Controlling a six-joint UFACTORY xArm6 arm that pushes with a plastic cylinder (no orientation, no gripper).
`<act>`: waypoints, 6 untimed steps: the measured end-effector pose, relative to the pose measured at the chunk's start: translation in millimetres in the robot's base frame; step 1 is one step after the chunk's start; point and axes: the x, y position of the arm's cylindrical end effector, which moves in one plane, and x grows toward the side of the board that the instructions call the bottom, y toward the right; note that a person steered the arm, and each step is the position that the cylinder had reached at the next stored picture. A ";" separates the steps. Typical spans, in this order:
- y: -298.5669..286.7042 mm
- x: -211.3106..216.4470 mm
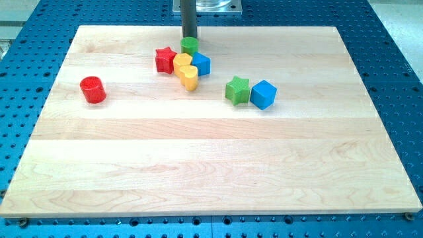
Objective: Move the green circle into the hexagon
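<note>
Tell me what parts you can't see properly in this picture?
- My tip: whether it touches the green circle just below it; they overlap in the camera view.
- Yellow hexagon: partly covered by the yellow heart.
- Rod's upper part: cut off by the view's top.

Out on the view's left a red cylinder (92,89) stands alone on the wooden worktop (211,172), while a red star (164,59) crowds the cluster near the top, with a yellow heart (189,77) just below. A green star (237,90) sits touching a blue cube (263,94); perforated blue base (396,39) surrounds the worktop.
</note>
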 end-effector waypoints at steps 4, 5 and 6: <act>21.6 7.7; 21.6 16.5; 21.6 35.5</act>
